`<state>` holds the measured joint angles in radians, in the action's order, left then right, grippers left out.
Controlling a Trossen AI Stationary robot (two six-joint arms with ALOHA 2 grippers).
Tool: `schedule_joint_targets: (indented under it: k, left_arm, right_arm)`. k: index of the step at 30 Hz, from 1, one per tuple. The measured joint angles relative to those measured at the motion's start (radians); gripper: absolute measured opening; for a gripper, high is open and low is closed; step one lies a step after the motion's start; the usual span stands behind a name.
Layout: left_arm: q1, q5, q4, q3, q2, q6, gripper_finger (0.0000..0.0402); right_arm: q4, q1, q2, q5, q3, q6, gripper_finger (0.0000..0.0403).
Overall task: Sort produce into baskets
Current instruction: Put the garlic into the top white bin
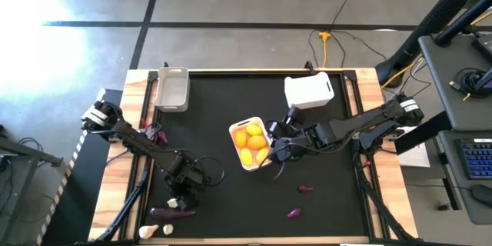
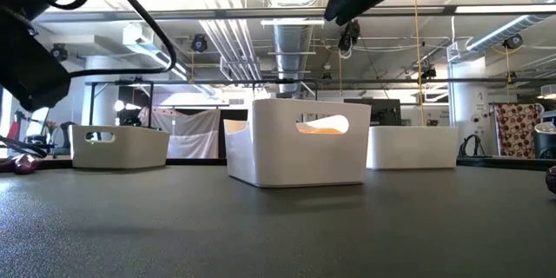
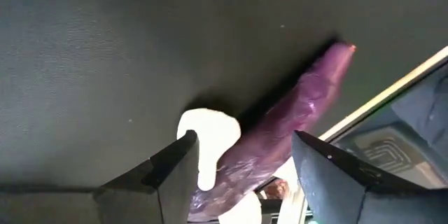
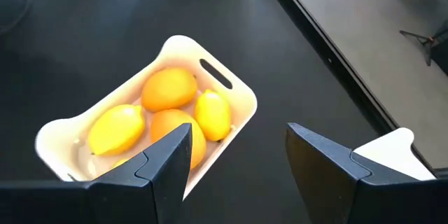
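1. Your left gripper (image 3: 238,175) hangs with its fingers spread and nothing held, straddling a purple vegetable (image 3: 294,126) and a white bulb (image 3: 206,140) near the front-left corner of the black mat (image 1: 223,123).
2. The purple vegetable looks light, stiff and glossy, so probably slippery; take it across its middle, clear of the bulb touching it.
3. The mat's front edge is close behind the vegetable; the free room is toward the centre.
4. Your right gripper (image 4: 238,157), jaws apart and empty, hovers just beside the fruit basket (image 4: 52,136) at mat centre, already holding yellow and orange fruits (image 4: 168,87).
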<state>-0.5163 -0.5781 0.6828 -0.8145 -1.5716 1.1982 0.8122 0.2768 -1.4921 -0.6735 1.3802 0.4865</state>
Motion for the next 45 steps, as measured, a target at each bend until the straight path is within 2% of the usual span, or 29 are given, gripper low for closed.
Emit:
schedule_joint_targets:
  k: [8,18,24,27,31,35,39,42,45]
  left_arm:
    - [0.0,-0.009,0.007,0.037,0.0,-0.012,0.021]
    - [-0.061,0.016,-0.009,0.081,-0.003,0.12,0.021]
    - [-0.088,0.011,-0.011,0.085,-0.055,0.146,0.0207]
    - [-0.088,0.002,-0.014,0.082,-0.077,0.138,0.0188]
    - [-0.086,0.013,0.002,0.074,-0.087,0.12,0.0136]
    - [-0.067,0.081,0.037,0.041,-0.081,0.095,0.0089]
    - [0.003,0.23,0.157,-0.061,-0.079,-0.017,0.0081]
    - [0.102,0.305,0.268,-0.167,-0.076,-0.166,0.0084]
    - [0.254,0.415,0.389,-0.267,-0.076,-0.366,0.0084]
  right_arm:
    - [0.026,0.032,0.0,0.0,-0.002,0.04,0.0219]
    - [0.095,0.116,0.0,-0.001,-0.003,0.119,0.0219]
    - [0.13,0.15,0.0,-0.008,-0.009,0.176,0.0219]
    - [0.131,0.159,0.0,-0.008,-0.012,0.195,0.0219]
    - [0.131,0.167,0.0,-0.008,-0.013,0.195,0.0219]
    - [0.134,0.176,0.0,-0.008,-0.013,0.195,0.0219]
    - [0.138,0.18,0.004,-0.004,-0.013,0.195,0.0219]
    - [0.165,0.182,0.011,-0.004,-0.007,0.178,0.0219]
    - [0.194,0.18,0.015,-0.009,0.02,0.149,0.0219]
